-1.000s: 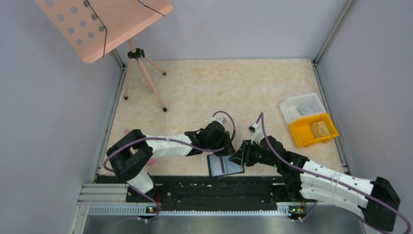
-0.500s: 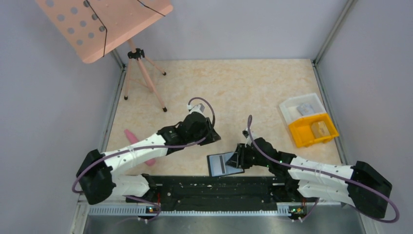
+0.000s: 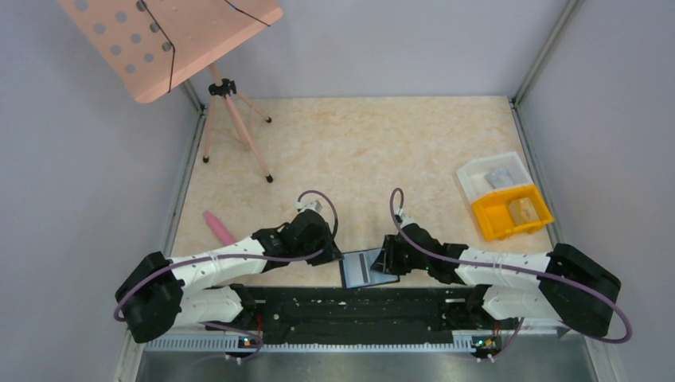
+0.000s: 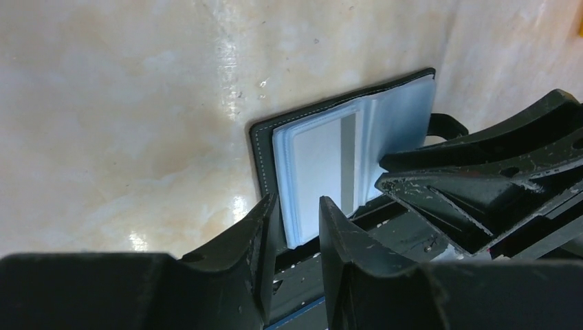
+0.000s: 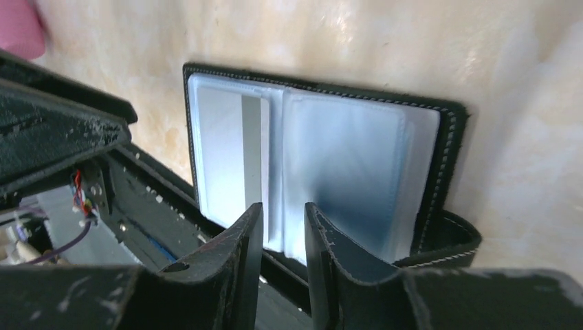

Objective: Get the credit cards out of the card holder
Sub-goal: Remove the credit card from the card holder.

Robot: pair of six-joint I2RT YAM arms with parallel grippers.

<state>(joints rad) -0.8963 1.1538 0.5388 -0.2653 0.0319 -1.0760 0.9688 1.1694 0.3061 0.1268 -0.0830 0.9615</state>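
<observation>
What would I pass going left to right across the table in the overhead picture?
pink object → left gripper → card holder → right gripper → yellow bin

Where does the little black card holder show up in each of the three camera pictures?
Top external: card holder low in the centre, lying open.
Left wrist: card holder right of the middle, open.
Right wrist: card holder filling the middle, open.
Shared landmark: the striped card in its sleeve.
</observation>
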